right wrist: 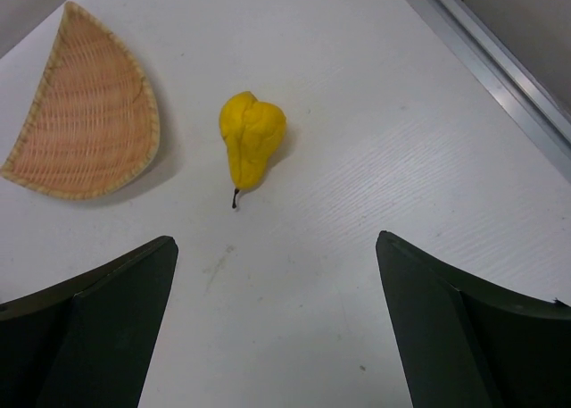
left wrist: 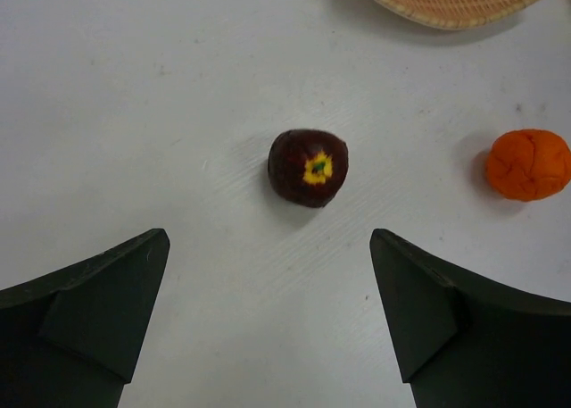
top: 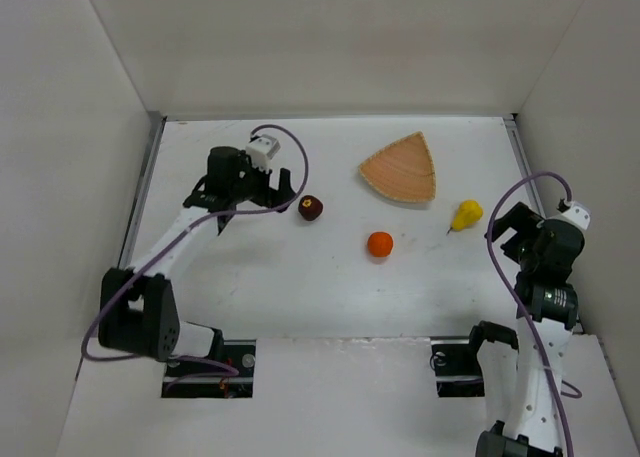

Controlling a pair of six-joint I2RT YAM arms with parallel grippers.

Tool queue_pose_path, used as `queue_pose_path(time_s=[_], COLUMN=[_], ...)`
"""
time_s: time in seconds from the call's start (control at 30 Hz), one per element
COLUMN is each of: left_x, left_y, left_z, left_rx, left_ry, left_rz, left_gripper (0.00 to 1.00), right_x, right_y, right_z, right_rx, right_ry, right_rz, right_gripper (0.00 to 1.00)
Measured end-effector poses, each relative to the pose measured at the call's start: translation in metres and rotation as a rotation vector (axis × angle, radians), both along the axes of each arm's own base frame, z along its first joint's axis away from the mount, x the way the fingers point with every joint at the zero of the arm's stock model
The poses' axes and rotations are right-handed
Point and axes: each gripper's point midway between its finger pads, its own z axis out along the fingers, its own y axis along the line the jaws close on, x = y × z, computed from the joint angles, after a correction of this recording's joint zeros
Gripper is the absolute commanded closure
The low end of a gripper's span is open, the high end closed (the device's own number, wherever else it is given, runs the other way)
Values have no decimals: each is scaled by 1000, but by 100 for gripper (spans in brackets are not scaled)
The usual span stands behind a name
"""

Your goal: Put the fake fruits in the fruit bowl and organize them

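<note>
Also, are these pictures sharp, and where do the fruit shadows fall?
Top external: even soft light, no glare. Left wrist: the maroon fruit is sharp, faint shadow on its left. Right wrist: the pear is sharp, soft shadow on its right; the bowl casts one along its lower right rim.

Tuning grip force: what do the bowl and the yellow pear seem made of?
Fruit bowl: looks woven wicker or rattan, matte; ribbed rows, braided pale rim. Yellow pear: likely foam or plastic, matte, creased lumpy surface; unclear which.
</note>
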Motion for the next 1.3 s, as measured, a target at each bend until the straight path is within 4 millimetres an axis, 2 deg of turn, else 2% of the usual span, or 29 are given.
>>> queue_pose_path(time_s=[0.13,0.27,0.37,0.43,0.53,0.67,0.73,0.8,0.97,1.13,1.3], left_x=[27,35,32,32,34,35,35,39,49,61,75], left_y=[-37,-69,-81,-77,-64,-52,-51,-56,-78,-101,-127], left_z=[-13,-33,-53,-69,-93,-116,-121,-120,-100,-75,-60], left_rx=[70,163,230,279,350,412,425,427,411,390,374], left_ry=[1,-3,20,48,89,131,139,129,58,-22,-79], left_rz=[-91,-183,-234,-240,-224,-217,-223,-232,-261,-287,-320], left_gripper=[0,0,0,2,14,47,59,69,82,84,81], right_x=[3,4,4,5,4,6,7,7,9,10,10], right_y=[9,14,16,18,22,26,29,32,42,48,48], right_z=[-2,-2,-2,-3,-6,-11,-13,-17,-22,-35,-42], right_rx=[4,6,7,11,20,34,39,46,61,68,71], right_ry=[7,8,9,12,23,44,51,59,73,111,130], right_rz=[41,57,58,65,73,81,88,93,117,128,126], right_gripper=[0,0,0,0,0,0,0,0,0,0,0])
